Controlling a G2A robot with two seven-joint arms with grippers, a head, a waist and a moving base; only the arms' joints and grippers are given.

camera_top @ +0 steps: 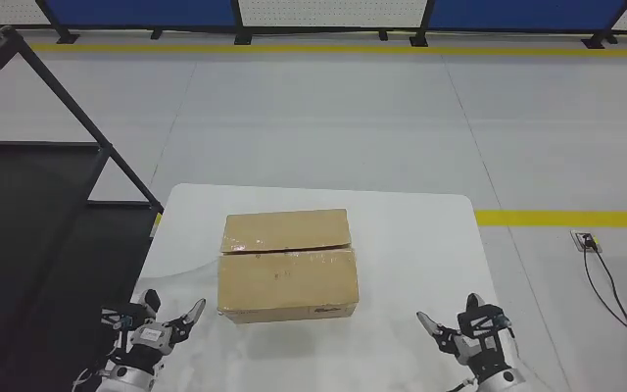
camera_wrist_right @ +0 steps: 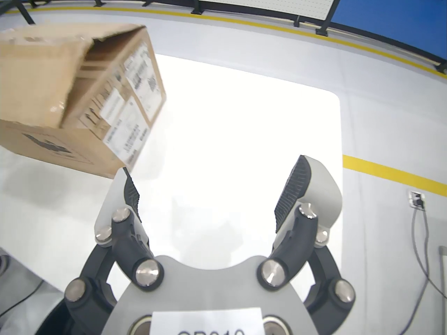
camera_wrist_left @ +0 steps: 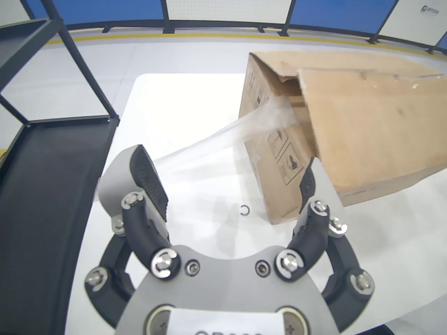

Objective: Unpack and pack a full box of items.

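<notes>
The task looked barely begun: the box (camera_top: 287, 265) sat at the centre of the top view on the table (camera_top: 421, 235), flaps folded down though one end gaped slightly, a strip of clear tape (camera_wrist_left: 223, 134) trailing loose from it; unpacking and repacking both seemed yet to come; the left gripper (camera_top: 154, 316), lower left, and the right gripper (camera_top: 453, 321), lower right, stood wide open, holding nothing, apart from the box; its contents were hidden, so its fullness could not be told
</notes>
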